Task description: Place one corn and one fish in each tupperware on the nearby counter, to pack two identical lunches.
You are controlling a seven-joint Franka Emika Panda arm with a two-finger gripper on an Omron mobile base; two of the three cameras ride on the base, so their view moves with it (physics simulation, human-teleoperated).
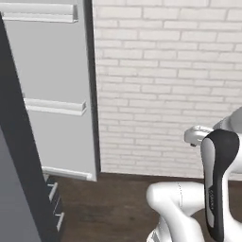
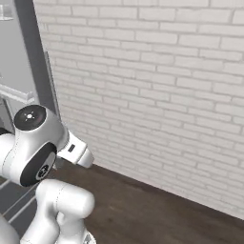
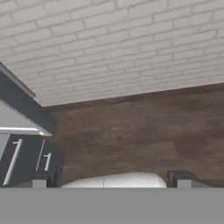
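White brick wall faced the empty hand, fingers apart; fish probably slippery, grip mid-body.

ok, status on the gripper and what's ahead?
Gripper open, empty. Facing white brick wall and wood floor. Grey cabinet at left.

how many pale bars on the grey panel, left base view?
3: top bar by the upper edge, middle bar halfway down, bottom bar near the floor. More may sit above the frame.

White brick wall (pale mortar) meets dark wood floor.
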